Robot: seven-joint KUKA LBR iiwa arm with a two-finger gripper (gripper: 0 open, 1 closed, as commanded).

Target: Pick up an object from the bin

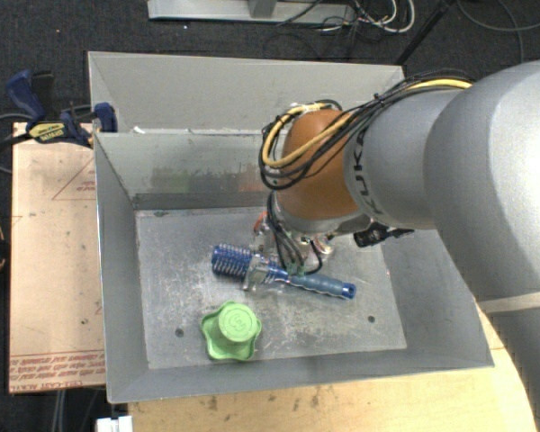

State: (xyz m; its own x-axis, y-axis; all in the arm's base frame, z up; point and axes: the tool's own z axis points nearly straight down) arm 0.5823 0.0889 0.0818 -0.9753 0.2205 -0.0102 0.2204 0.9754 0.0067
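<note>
The gripper (277, 264) is low over the neck of a blue brush (327, 286) lying flat mid-bin (351, 327), bristles left, handle right. That narrow waist is likely the easiest place to pinch. How wide it stands I cannot tell, as the wrist hides it. A green scalloped cap (230, 331) sits near, clear of the reach.

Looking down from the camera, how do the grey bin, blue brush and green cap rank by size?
1. Grey bin: by far the largest.
2-3. Blue brush and green cap: too close to rank. The brush looks longer, the cap wider.
</note>
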